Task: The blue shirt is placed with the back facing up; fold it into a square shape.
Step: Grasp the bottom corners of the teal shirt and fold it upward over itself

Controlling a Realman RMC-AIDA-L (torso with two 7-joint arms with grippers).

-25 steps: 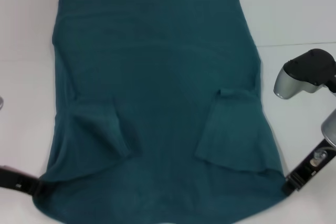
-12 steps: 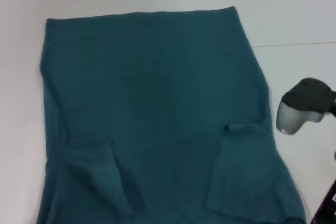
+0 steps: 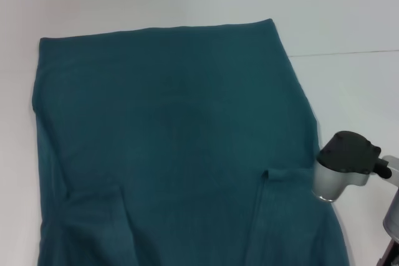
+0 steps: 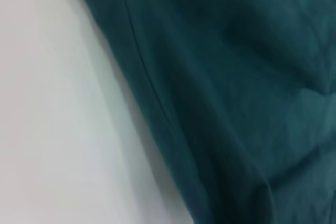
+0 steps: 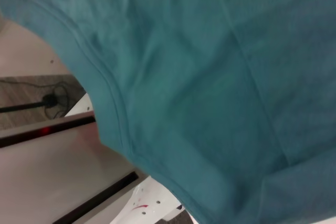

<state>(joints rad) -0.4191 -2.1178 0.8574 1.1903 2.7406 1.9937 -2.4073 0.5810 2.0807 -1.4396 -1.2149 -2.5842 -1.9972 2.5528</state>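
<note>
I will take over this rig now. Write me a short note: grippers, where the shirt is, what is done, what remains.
Grippers: neither one's fingers are in view; only the right arm's joint shows, at the shirt's right edge.
Shirt: the blue shirt lies spread on the white table, both sleeves folded inward onto the body.
Done: sleeves in.
Left: fold the body into a square.

No readable text, label or number anywhere on the blue shirt (image 3: 174, 147).
</note>
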